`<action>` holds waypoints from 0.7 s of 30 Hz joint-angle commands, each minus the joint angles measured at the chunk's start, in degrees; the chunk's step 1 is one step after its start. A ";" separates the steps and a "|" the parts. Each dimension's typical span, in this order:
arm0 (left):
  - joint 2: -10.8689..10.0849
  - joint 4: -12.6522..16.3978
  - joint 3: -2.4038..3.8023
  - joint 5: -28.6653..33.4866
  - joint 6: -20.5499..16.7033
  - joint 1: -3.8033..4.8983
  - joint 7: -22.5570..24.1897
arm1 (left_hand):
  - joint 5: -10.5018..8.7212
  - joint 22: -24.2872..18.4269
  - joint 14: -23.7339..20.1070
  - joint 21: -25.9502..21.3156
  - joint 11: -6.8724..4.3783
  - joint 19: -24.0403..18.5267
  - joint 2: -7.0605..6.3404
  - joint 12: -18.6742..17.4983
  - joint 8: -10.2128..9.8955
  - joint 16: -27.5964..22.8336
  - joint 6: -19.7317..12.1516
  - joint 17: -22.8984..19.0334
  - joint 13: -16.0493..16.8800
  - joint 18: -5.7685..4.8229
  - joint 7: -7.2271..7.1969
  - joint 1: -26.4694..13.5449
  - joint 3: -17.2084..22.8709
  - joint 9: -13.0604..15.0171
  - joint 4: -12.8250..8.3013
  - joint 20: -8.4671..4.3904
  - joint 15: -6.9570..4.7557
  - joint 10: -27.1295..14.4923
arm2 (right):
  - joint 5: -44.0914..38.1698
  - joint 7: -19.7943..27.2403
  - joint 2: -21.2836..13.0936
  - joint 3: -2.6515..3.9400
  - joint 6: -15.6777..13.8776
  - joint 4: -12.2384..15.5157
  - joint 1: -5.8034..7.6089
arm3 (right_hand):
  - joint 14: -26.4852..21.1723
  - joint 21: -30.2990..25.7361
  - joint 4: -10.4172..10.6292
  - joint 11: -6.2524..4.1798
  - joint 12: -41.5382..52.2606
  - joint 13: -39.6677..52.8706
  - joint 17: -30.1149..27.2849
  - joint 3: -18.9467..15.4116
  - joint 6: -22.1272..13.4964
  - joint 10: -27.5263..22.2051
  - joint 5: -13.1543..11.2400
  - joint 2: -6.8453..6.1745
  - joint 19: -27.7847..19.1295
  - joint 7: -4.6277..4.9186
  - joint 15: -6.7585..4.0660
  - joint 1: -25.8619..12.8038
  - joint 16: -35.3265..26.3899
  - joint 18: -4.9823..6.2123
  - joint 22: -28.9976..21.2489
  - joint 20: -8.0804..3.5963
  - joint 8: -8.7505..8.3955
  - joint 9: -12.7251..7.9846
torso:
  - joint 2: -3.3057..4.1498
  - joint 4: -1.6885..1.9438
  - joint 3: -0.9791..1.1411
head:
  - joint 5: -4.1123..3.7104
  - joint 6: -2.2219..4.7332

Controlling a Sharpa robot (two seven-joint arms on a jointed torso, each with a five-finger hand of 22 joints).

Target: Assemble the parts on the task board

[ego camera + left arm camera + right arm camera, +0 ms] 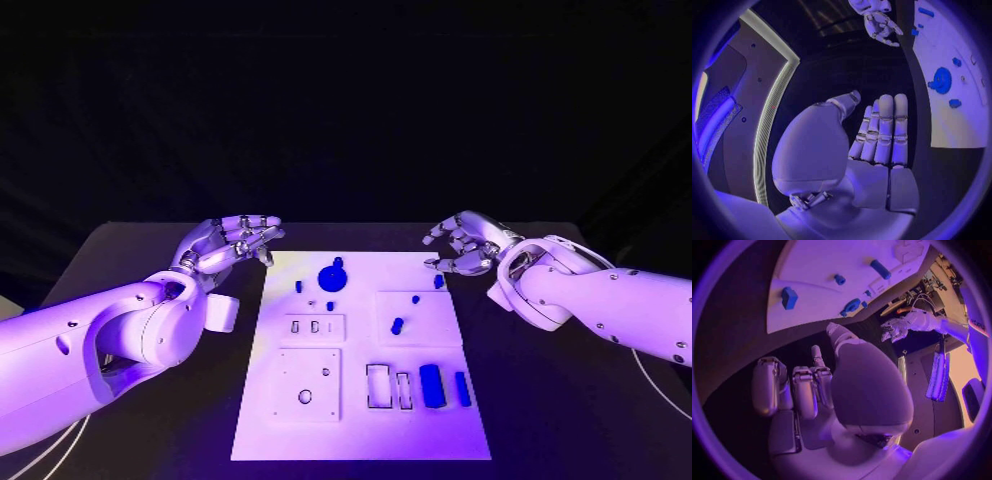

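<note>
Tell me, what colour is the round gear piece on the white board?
Blue. The round gear piece shows best in the left wrist view, on the task board.

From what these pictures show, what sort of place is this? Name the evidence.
Probably a robot lab or demonstration booth: a black table against a dark backdrop, a white task board with small blue parts, and two robot hands, left hand and right hand, empty beside it.

right hand [817, 390]: empty, over table | task board [817, 270]: blue parts [789, 297] | left hand [895, 331] beyond
</note>
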 commanded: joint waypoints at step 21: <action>0.22 -0.63 0.04 0.18 1.15 0.02 0.57 | 0.12 -0.12 -0.38 -0.17 -0.07 -0.57 0.17 0.23 0.18 -0.32 -0.47 -0.19 0.06 0.83 0.38 -0.52 0.19 0.09 -0.25 -0.10 0.06 -0.47 | 3.72 6.81 -1.54 -0.04 6.87 -3.35 -3.71 | 5.96 1.21 0.19 0.06 0.45 12.77 15.07 -1.94 -1.64 3.72 -0.51 -0.44 0.70 0.22 0.18 0.52 0.30 0.35 5.45 0.18 -1.08 -0.34 | 0.02 -0.01 0.23 | -0.11 -0.58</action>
